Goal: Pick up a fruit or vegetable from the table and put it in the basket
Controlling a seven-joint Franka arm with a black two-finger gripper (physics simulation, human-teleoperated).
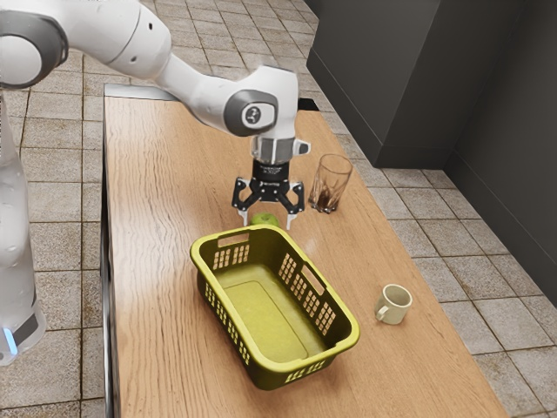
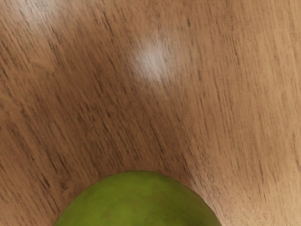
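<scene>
Over the table (image 1: 157, 261), just beyond the basket's upper end in the exterior view, the gripper (image 1: 268, 224) points straight down, fingers spread wide, one on each side of a green fruit (image 1: 265, 219). State of hand: open, not clamped on anything; a gap shows between the fruit and the finger on the exterior view's right. Specimen: rounded, smooth in outline, a fairly even yellowish green with faint mottling; its kind cannot be told from the part in sight. Wrist view gives a broad, domed top, slightly darker toward its edge, against brown wood grain. Position relative to hand: the fruit lies directly under the palm, between the two fingertips and low down at their level; its lower part is hidden behind the basket's rim in the exterior view, so contact with the table is not readable. Next outward, the basket (image 1: 261, 313): yellow-green, rectangular, slotted walls, a handhold opening in the rim, standing upright near the gripper with its floor bare. The fruit is outside it, near its upper end. Toward the exterior view's right of the gripper, a clear drinking glass (image 1: 332, 183) stands upright. Farther from the hand, beside the basket's long side, a pale beige mug (image 1: 396, 303) stands upright, handle facing the basket. Beyond the table, square floor tiles (image 1: 52, 374).
</scene>
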